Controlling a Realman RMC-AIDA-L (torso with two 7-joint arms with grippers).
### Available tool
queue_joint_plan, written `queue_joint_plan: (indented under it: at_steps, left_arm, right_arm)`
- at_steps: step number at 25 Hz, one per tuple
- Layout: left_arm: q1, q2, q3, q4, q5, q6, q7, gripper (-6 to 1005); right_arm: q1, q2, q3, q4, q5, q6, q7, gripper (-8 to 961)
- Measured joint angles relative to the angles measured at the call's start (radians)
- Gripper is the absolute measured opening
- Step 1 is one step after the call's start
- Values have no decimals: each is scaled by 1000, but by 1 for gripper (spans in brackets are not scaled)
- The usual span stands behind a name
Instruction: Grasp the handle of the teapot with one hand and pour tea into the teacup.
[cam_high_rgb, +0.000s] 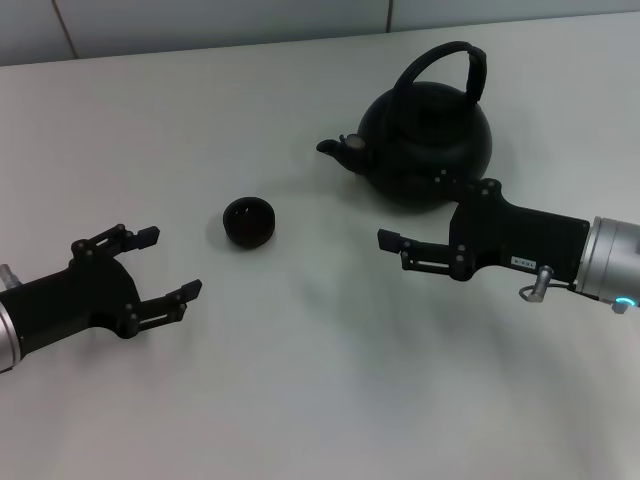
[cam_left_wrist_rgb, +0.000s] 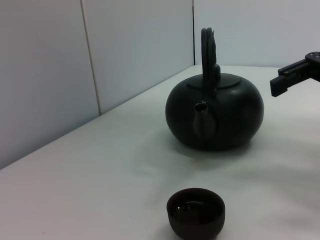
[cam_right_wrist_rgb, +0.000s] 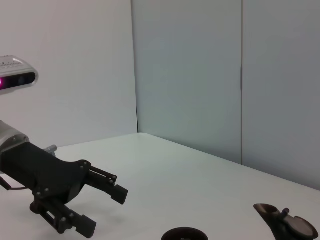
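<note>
The matte-black teapot (cam_high_rgb: 425, 145) stands upright at the back right of the white table, spout pointing left toward the teacup (cam_high_rgb: 248, 222). Its arched handle (cam_high_rgb: 442, 62) is free. My right gripper (cam_high_rgb: 396, 250) hovers open just in front of the teapot, below its spout, touching nothing. At the front left my left gripper (cam_high_rgb: 170, 265) is open and empty, short of the teacup. The left wrist view shows the teacup (cam_left_wrist_rgb: 195, 212) near, the teapot (cam_left_wrist_rgb: 215, 112) behind it, and one fingertip (cam_left_wrist_rgb: 286, 81) of the right gripper. The right wrist view shows the left gripper (cam_right_wrist_rgb: 102, 210).
A pale panelled wall (cam_high_rgb: 200, 20) runs along the table's far edge, close behind the teapot. The tabletop (cam_high_rgb: 320, 400) carries only the teapot and teacup.
</note>
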Motion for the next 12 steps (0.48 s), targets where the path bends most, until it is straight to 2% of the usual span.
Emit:
queue_joint_plan:
  at_steps: [12]
  left_arm:
    - [0,-7,0,2,0,-3,1,841]
  right_arm:
    - [0,0,0,3,0,4,-5,792]
